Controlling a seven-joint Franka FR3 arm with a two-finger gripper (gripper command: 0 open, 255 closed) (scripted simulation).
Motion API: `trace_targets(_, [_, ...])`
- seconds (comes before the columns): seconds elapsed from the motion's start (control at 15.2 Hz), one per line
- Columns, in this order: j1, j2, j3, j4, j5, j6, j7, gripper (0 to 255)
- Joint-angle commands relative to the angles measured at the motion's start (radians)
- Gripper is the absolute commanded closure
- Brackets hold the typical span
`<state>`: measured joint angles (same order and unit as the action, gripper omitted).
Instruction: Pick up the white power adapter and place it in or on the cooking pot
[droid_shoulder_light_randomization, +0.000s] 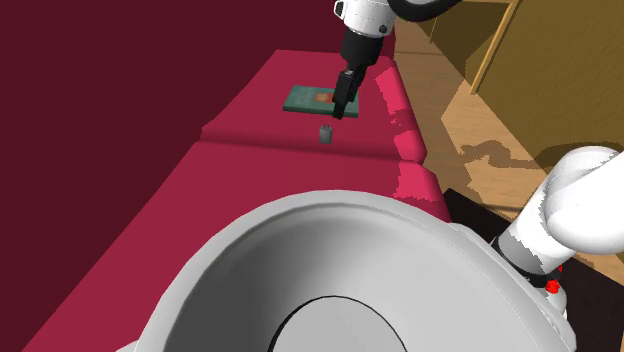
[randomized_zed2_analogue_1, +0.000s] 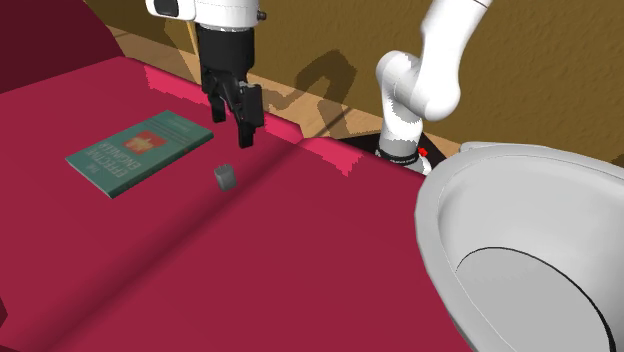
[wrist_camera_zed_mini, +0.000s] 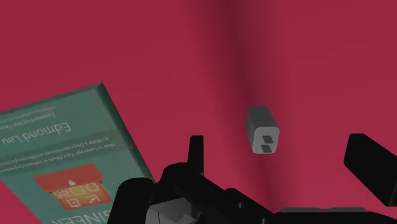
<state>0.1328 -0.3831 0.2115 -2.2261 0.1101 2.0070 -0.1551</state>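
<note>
**Sizing up a small adapter beside the book**

I see the small grey power adapter standing alone on the red cushion, just off a corner of the teal book and not touching it. My hand hovers above that same corner, fingers spread with nothing between them. I judge the adapter light, rigid and smooth-sided, so a nudge could tip it or make it skid. I would pinch its two flat opposite sides, low and centred. The white cooking pot sits well apart from the book, beyond the adapter.
</note>
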Motion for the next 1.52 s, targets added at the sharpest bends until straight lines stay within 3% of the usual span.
trace_targets(0.0, [0.010, 0.032, 0.016, 0.005, 0.000, 0.031, -0.001, 0])
trace_targets(0.46, [0.011, 0.071, 0.026, -0.061, -0.002, 0.135, 0.003, 0])
trace_targets(0.99, [0.011, 0.071, 0.026, -0.061, -0.002, 0.135, 0.003, 0])
trace_targets(1.06, [0.011, 0.071, 0.026, -0.061, -0.002, 0.135, 0.003, 255])
trace_targets(1.45, [0.011, 0.071, 0.026, -0.061, -0.002, 0.135, 0.003, 255])
